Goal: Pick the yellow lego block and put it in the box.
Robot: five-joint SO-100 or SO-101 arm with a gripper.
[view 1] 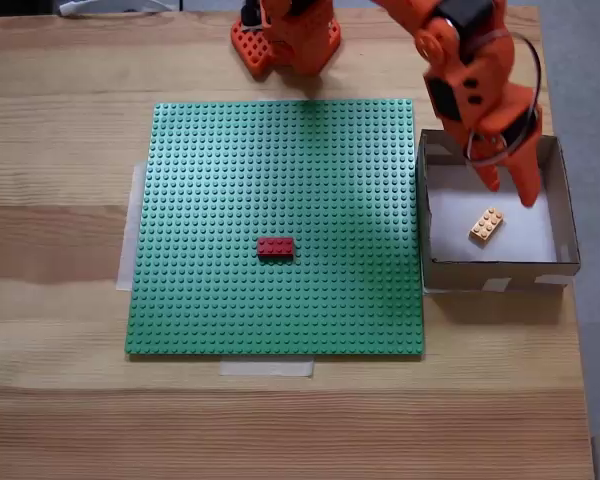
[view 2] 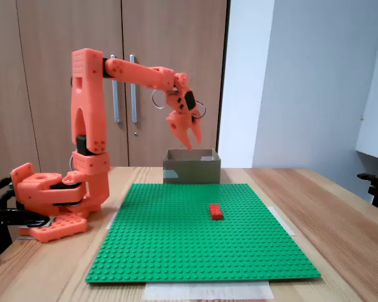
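The yellow lego block (view 1: 486, 224) lies loose on the white floor of the box (view 1: 499, 271), tilted on a diagonal and a little toward the box's 6 o'clock side, touching none of the walls in a fixed view from above. My gripper (view 1: 512, 186) hangs over the box at roughly 12 o'clock from the brick, its two fingers parted and empty, tips pointing down; in a fixed view from the side my gripper (view 2: 190, 142) sits clear above the box (view 2: 190, 172) rim. Room around the brick is bounded by the cardboard walls on all four sides, and the top is open. At 9 o'clock the box stands just beside the edge of the green baseplate (view 1: 230, 190). A red brick (view 1: 275, 246) sits on that plate, well apart from the box. The plate is taped onto a wooden table (view 1: 60, 400), with bare wood at 6 and 9 o'clock. My base (view 2: 50, 201) sits at the table's far edge in the view from above. Behind it stand wooden cabinet doors (view 2: 50, 38) and a pale wall (view 2: 302, 82).
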